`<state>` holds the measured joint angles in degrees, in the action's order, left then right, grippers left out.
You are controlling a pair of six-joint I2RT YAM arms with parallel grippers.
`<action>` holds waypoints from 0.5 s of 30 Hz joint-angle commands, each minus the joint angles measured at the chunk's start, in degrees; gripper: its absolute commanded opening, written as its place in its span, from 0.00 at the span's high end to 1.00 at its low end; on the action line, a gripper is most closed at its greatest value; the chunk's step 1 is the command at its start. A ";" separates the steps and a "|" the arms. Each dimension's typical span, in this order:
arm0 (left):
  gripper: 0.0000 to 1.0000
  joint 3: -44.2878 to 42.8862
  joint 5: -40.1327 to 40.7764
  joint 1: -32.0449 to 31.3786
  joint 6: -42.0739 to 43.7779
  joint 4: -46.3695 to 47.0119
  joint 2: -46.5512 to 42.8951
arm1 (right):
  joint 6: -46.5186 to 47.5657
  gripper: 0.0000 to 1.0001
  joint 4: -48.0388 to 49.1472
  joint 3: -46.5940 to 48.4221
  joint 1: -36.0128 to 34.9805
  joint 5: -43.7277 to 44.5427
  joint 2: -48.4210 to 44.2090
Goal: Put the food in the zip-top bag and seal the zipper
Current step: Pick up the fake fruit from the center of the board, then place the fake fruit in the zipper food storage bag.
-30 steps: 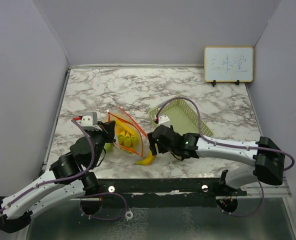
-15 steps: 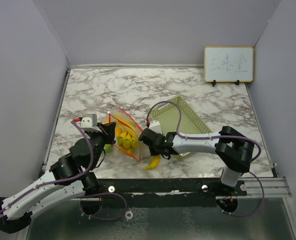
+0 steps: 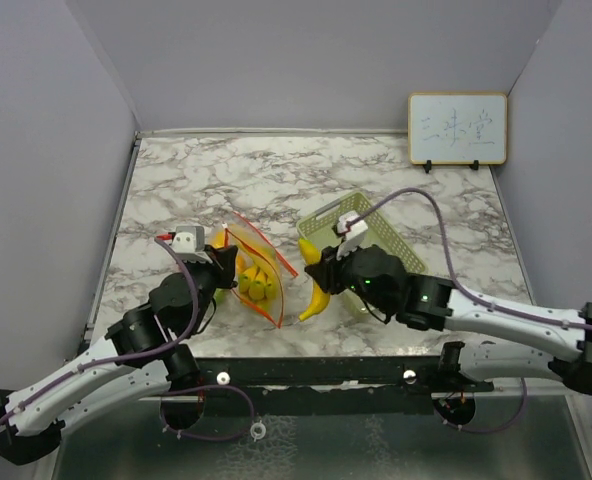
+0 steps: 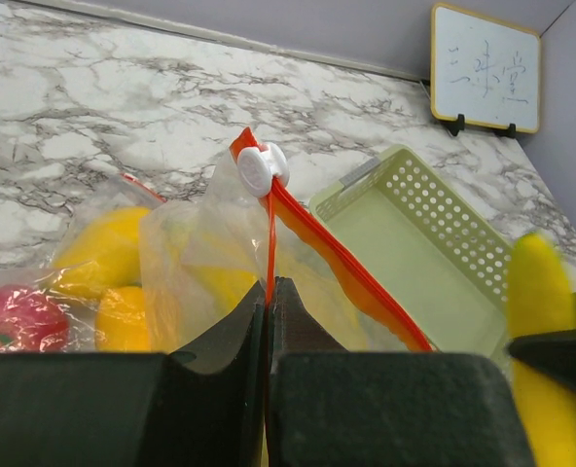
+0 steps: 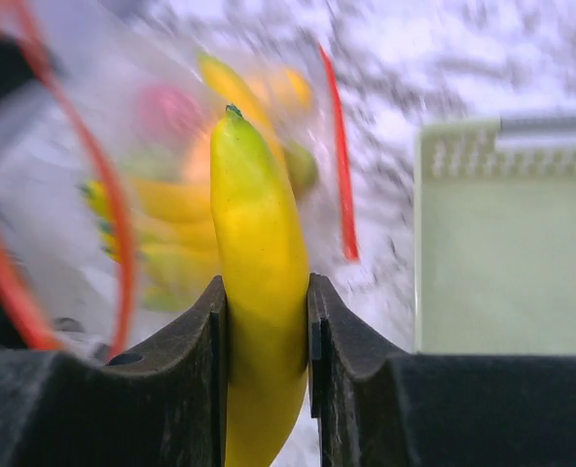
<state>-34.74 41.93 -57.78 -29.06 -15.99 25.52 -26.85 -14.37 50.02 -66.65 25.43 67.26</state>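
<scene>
1. The only writing is on the board [image 3: 457, 128], which stands at the table's [image 3: 226, 170] far right corner. It carries three faint blue handwritten characters, too thin to read surely. No brand or label shows elsewhere.
2. The left gripper [image 4: 269, 292] is pinched fully closed on the zipper [image 4: 337, 253], whose red-orange strip runs straight down between its fingers. This holds the bag [image 3: 259, 262] up with its mouth open towards the right arm. A white slider [image 4: 262, 167] sits at the strip's upper end.
3. The right gripper [image 5: 266, 302] is clamped on a banana [image 5: 254, 214], with one finger against each side of the fruit. The banana's tip sticks out past the fingertips.
4. From above, the banana hangs off the table between the bag and the tray [image 3: 391, 245], just right of the bag's mouth. In the right wrist view the blurred bag opening lies directly beyond the banana's tip.
5. The rest of the food [image 3: 251, 280] is already inside the bag. It is mostly yellow pieces, some green-tipped, and the left wrist view also shows a red piece low on the left.
6. A second ago the banana lay on the table near the front edge, just below the bag, and the right gripper stood wider above it. Since then the fingers have closed on the banana and it is lifted. The right arm has also swung, so its wrist now sits over the tray's near end.
7. The left gripper and the bag have barely moved in that time.
</scene>
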 commanded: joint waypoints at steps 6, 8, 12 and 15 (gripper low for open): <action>1.00 -2.46 -2.79 -0.14 -0.86 0.80 2.42 | 26.02 0.98 40.20 -3.02 -2.66 -18.80 -6.09; 1.00 -3.55 -3.83 -0.13 -0.34 0.45 3.80 | 28.30 0.98 46.10 -2.14 -4.13 -24.14 -3.36; 1.00 -5.27 -5.79 -0.13 -0.36 -0.39 6.10 | 32.05 0.98 55.59 -1.99 -4.71 -23.72 1.94; 1.00 -5.17 -7.30 -0.13 -0.80 0.20 6.76 | 36.70 0.98 64.87 -3.89 -4.88 -19.87 5.28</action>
<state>-37.93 38.02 -57.78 -29.52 -16.78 31.86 1.52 32.27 46.78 -71.37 5.13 69.80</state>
